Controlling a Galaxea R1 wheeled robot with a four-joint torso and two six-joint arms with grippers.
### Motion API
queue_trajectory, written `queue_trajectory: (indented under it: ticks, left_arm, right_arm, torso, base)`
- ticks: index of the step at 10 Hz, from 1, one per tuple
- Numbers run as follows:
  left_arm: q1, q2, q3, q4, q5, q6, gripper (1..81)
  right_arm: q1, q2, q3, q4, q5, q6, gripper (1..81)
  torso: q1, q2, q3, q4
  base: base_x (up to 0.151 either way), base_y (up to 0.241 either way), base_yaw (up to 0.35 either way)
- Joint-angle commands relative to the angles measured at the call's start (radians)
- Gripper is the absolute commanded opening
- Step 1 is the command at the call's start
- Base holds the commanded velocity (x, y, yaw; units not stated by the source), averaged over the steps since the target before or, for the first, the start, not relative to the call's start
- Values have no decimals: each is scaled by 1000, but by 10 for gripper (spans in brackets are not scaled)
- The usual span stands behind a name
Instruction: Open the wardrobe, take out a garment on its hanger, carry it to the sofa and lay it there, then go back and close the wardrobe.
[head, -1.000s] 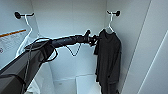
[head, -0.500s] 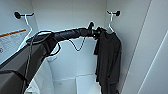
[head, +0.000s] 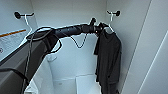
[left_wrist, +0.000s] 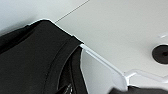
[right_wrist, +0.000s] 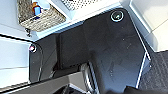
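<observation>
Inside the wardrobe (head: 75, 15), we saw our left gripper (head: 101, 26) at the hanger (head: 110, 23) carrying the garment (head: 108, 57); whether its fingers gripped it we couldn't tell. Beneath the hook (head: 116, 12), the garment hung.

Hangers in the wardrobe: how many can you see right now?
2. One white hanger hangs at the left wall hook; the other hanger at the right hook carries the black T-shirt, by the left tool.
</observation>
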Motion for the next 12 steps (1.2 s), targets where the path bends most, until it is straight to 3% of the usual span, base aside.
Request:
queue_trajectory:
  ticks: [1,7,9,12]
  left_arm:
    - [-200,15,-33,9,-52,0,811]
    - [-203,55,-24,66,-112,2,811]
    - [-203,73,-21,147,-175,2,811]
    - [-200,103,-34,179,-207,2,811]
  right_arm:
    - [33,13,-18,7,-48,-2,811]
    - [35,22,-21,7,-57,-3,811]
    - [35,22,-21,7,-60,-3,811]
    - [33,32,-21,7,-63,-3,811]
  torso:
    - [0,0,0,0]
    - [0,0,0,0]
    - [0,0,0,0]
    - [0,0,0,0]
  base:
    - [0,0,0]
    - [0,0,0]
    - [0,0,0]
    - [0,0,0]
